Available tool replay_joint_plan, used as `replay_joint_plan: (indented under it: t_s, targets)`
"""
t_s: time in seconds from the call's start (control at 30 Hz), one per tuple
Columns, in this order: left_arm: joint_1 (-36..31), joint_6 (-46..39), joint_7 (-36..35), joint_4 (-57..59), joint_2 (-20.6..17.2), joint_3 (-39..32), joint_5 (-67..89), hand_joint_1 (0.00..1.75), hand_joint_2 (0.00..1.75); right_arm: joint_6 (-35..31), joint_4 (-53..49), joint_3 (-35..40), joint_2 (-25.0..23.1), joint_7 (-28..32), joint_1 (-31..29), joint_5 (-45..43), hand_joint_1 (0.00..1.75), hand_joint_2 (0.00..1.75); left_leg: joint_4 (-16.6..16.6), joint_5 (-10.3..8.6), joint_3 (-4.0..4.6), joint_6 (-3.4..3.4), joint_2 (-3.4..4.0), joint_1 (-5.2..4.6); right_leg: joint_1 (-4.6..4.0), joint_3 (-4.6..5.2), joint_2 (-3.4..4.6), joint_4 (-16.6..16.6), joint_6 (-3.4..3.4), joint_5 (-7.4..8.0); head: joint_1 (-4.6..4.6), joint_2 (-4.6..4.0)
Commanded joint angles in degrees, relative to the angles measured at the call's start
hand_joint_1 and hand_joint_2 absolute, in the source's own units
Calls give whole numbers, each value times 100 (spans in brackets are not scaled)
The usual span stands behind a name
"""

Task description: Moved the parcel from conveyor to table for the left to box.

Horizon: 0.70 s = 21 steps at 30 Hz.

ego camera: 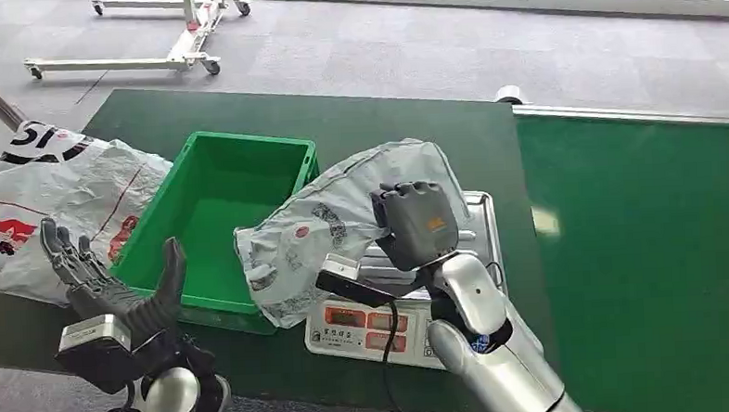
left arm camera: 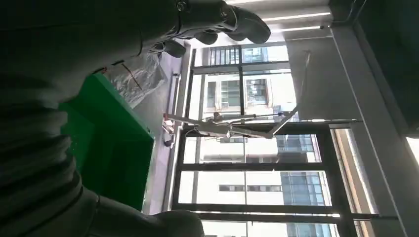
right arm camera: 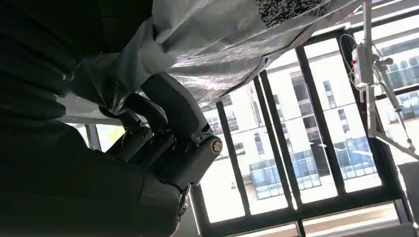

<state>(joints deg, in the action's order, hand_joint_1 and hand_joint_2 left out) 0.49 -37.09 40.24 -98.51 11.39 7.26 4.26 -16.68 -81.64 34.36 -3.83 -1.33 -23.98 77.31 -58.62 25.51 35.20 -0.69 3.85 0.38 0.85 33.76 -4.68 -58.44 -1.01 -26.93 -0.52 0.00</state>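
Note:
A grey plastic parcel bag hangs over the metal scale, its left end drooping onto the rim of the green bin. My right hand grips the parcel's right side; in the right wrist view the fingers are curled into the crumpled grey film of the parcel. My left hand is raised in front of the bin's near left corner, fingers apart and holding nothing. In the left wrist view the left hand's fingers stretch past the bin.
A white printed bag lies on the dark green table left of the bin. The brighter green conveyor belt runs along the right. A white wheeled frame stands on the grey carpet beyond the table.

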Motion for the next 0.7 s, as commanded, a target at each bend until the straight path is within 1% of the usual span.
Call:
replay_joint_plan:
  t_s: [0.03, 0.13, 0.17, 0.2, 0.23, 0.27, 0.33, 0.37, 0.4, 0.43, 0.47, 0.5, 0.53, 0.57, 0.63, 0.67, 0.7]
  targets:
    - [-77, -36, -24, 181, -175, 76, -8, 0, 175, -2, 399, 167, 0, -44, -279, -47, 175, 175, 12, -2, -16, 2, -22, 7, -1, -13, 46, 14, 9, 5, 0, 0]
    - [-95, -47, -24, 185, -176, 56, -13, 0, 175, -5, 475, 183, -24, -47, -353, -52, 175, 175, 9, -1, -12, 0, -15, 2, 2, -7, 38, 6, 7, 3, 0, 0]
    - [-95, -47, -24, 185, -176, 56, -13, 0, 175, -5, 475, 183, -24, -47, -353, -52, 162, 175, 13, -1, -17, 0, -20, 8, -2, -14, 51, 14, 10, 6, 0, 0]
    - [-108, -59, -24, 186, -178, 39, -11, 0, 175, -12, 520, 191, -47, -57, -390, -54, 164, 175, 6, -1, -9, 0, -14, 1, 2, -4, 36, 4, 7, 3, 0, 0]
    - [-108, -62, -24, 183, -181, 32, -12, 0, 175, -30, 535, 190, -54, -78, -397, -42, 164, 175, 12, -2, -14, 0, -18, 3, 2, -9, 48, 9, 9, 5, 0, 0]
    - [-106, -75, -24, 171, -187, 27, -14, 0, 175, -44, 563, 194, -62, -99, -410, -28, 166, 175, 6, 0, -10, 0, -12, 2, 1, -6, 38, 4, 7, 3, -2, 0]
    - [-84, -102, -24, 132, -198, 14, -16, 0, 175, -56, 591, 195, -83, -116, -422, -16, 168, 175, 16, -3, -20, 1, -22, 7, -2, -15, 59, 16, 11, 8, 0, 0]
    - [-66, -111, -24, 109, -207, 11, -20, 0, 175, -63, 597, 195, -94, -122, -426, -8, 168, 175, 8, -1, -11, 0, -13, 3, 1, -7, 39, 6, 7, 4, -2, 0]
    - [-62, -120, -24, 101, -207, 7, -18, 0, 175, -64, 599, 196, -98, -123, -426, -6, 164, 175, 15, -2, -17, 1, -21, 7, -2, -14, 54, 16, 10, 7, 0, 0]
    - [-36, -124, -24, 76, -216, -1, -20, 0, 175, -63, 601, 200, -109, -158, -429, 35, 161, 175, 9, 0, -13, 0, -12, 3, 1, -9, 41, 7, 7, 3, 0, 0]
    - [-14, -129, -24, 59, -220, -2, -24, 0, 175, -45, 617, 200, -108, -216, -435, 110, 16, 175, 13, -1, -17, 1, -16, 5, 0, -13, 49, 12, 9, 5, 0, 0]
    - [0, -115, -24, 63, -219, -10, -26, 0, 175, 17, 647, 226, -115, -288, -448, 224, 0, 175, 8, 1, -12, 1, -10, 2, 1, -8, 40, 6, 7, 3, 0, 0]
    - [5, -99, -24, 79, -222, -5, -23, 0, 175, 103, 669, 258, -124, -342, -451, 309, 0, 175, 14, -1, -17, 1, -15, 4, 1, -12, 50, 12, 9, 5, 0, 0]
    - [3, -71, -24, 105, -223, 5, -27, 0, 175, 113, 686, 270, -130, -347, -430, 307, 0, 175, 8, 0, -12, 0, -10, 0, 2, -8, 34, 5, 6, 2, 0, 0]
    - [-25, -53, -24, 154, -213, 20, -21, 0, 175, 132, 703, 282, -123, -356, -420, 309, 0, 175, 17, -1, -23, 1, -20, 7, -2, -20, 55, 18, 10, 6, -2, 0]
    - [-34, -55, -24, 161, -212, 28, -19, 0, 175, 139, 696, 281, -115, -373, -414, 318, 0, 0, 10, 0, -14, 0, -13, 2, 2, -11, 37, 8, 7, 3, 0, 0]
    - [-47, -61, -24, 165, -212, 39, -23, 0, 175, 156, 675, 277, -101, -399, -413, 330, 0, 0, 12, -1, -16, 0, -22, 6, -2, -16, 41, 13, 8, 4, 0, 0]
